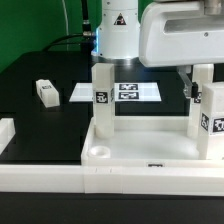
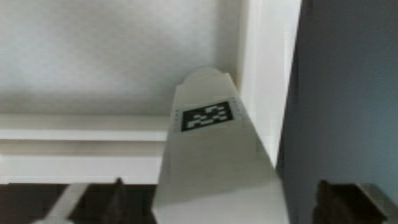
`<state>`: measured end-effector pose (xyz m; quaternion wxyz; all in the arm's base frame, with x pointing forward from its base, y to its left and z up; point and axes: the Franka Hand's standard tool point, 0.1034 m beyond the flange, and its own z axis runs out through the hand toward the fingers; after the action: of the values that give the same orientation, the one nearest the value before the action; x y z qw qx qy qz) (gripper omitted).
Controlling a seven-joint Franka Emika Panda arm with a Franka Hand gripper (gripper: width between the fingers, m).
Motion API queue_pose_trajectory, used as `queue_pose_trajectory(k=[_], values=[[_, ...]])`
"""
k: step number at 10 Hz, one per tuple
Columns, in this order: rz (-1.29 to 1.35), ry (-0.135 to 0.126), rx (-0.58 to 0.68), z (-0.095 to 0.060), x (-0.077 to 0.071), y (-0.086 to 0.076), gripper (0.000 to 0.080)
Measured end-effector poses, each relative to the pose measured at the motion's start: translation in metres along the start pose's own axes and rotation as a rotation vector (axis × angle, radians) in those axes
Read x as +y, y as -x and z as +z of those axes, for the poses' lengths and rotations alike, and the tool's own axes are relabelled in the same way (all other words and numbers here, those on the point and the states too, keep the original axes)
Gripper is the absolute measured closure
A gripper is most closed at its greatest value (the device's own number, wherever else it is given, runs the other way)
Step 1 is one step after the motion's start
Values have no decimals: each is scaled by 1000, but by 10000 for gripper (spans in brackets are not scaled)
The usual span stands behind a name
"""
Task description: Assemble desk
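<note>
The desk panel [image 1: 130, 158], a white tray with a raised rim, lies at the front of the black table. Three white tagged legs stand upright on it: one at the exterior view's left [image 1: 101, 95], two at its right [image 1: 198, 112] [image 1: 215, 122]. My gripper [image 1: 194, 86] hangs over the nearer right leg. In the wrist view that leg [image 2: 214, 120] rises between my dark fingertips [image 2: 118, 202], with a gap on each side. The gripper [image 2: 224, 206] is open around it. A loose leg [image 1: 46, 92] lies on the table at the left.
The marker board [image 1: 126, 91] lies flat behind the panel, in front of the robot's base [image 1: 118, 35]. A white border rail [image 1: 8, 132] runs along the front edge. Black tabletop [image 2: 347, 80] shows beside the panel's rim [image 2: 71, 130].
</note>
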<state>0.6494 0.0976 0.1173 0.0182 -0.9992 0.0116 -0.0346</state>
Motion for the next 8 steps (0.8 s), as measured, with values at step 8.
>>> queue_pose_trajectory(k=[8], values=[[490, -7, -1, 0, 1, 0, 511]])
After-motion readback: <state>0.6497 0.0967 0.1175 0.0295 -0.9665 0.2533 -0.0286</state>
